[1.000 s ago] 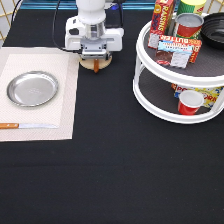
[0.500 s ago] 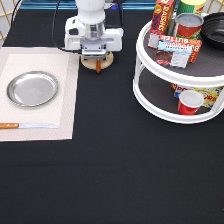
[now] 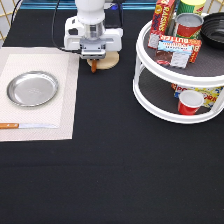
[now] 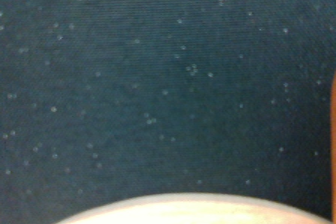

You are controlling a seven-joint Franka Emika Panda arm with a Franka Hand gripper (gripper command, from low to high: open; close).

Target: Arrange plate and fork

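Fork (image 3: 93, 65) handle hangs beneath my gripper (image 3: 93, 61), apparently clamped, over wooden coaster (image 3: 107, 61); plate (image 3: 32, 88) sits on placemat (image 3: 60, 105).

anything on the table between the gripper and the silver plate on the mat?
Nothing visible. The gripper sits low at the exterior view's top centre, over the round tan wooden coaster. Between it and the round shiny silver metal plate, lower left on the pale placemat, lie only bare black tablecloth and placemat.
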